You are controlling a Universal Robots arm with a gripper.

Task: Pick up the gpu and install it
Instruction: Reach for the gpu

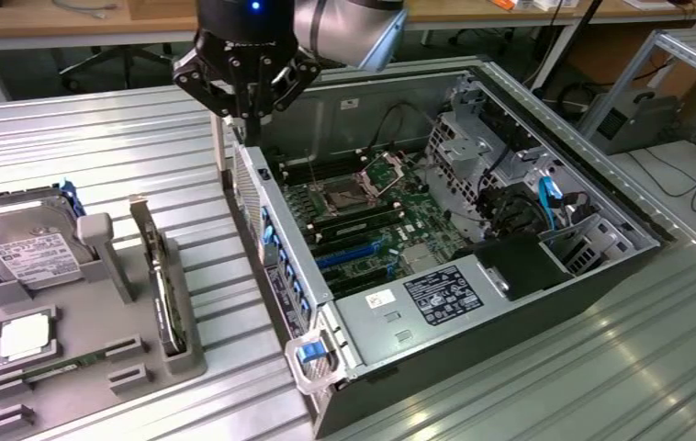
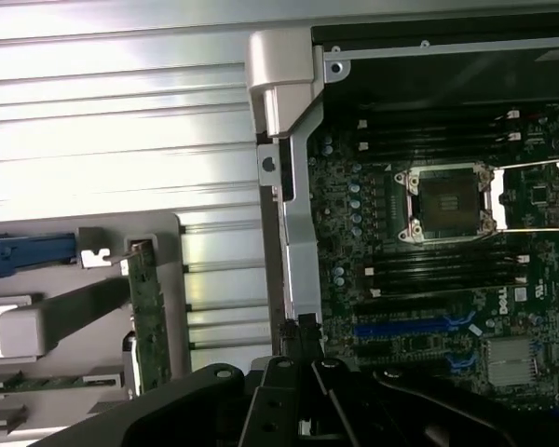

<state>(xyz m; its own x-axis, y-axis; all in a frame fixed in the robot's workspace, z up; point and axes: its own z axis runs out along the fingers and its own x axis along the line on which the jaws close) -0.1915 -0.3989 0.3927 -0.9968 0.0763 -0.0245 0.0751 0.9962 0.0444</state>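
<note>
black tool (image 1: 246,118), clenched empty over the computer case (image 1: 336,115), probably needs squaring to the upright gpu (image 1: 158,266)'s thin edge in its grey holder (image 1: 79,323).

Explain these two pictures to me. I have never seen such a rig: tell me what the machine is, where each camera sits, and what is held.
The machine is a robot arm ending in a gripper, its clamping hand. One picture comes from a camera off the arm; the other from a camera on its wrist. On the ribbed metal table lies an open computer case with its motherboard exposed. Beside it a grey holder carries parts: a hard drive and the gpu, a thin card standing on edge. The gripper is shut, holds nothing, and hangs above the case wall that faces the holder.
</note>
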